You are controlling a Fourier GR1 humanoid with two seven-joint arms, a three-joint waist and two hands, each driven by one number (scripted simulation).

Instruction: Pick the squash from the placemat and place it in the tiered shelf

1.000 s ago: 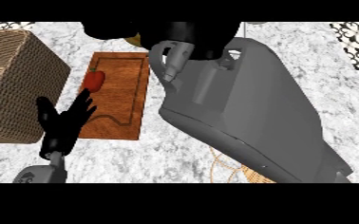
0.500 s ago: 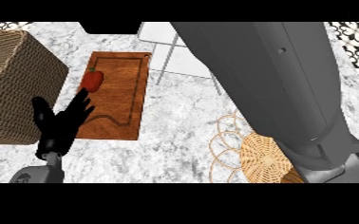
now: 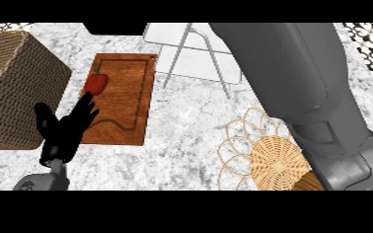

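One hand shows: left hand (image 3: 67, 128), fingers straight, resting near-left. Squash not visible; right forearm (image 3: 291, 84) reaches far over tiered shelf (image 3: 191, 54), hand hidden.

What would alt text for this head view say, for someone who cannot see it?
A grey right forearm stretches up across a marble counter, its hand out of view. The open left hand rests at lower left beside a wooden board holding a red vegetable.

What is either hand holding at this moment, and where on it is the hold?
The left hand is open and holds nothing. The right forearm reaches up out of view, its hand unseen, so any hold there cannot be told.
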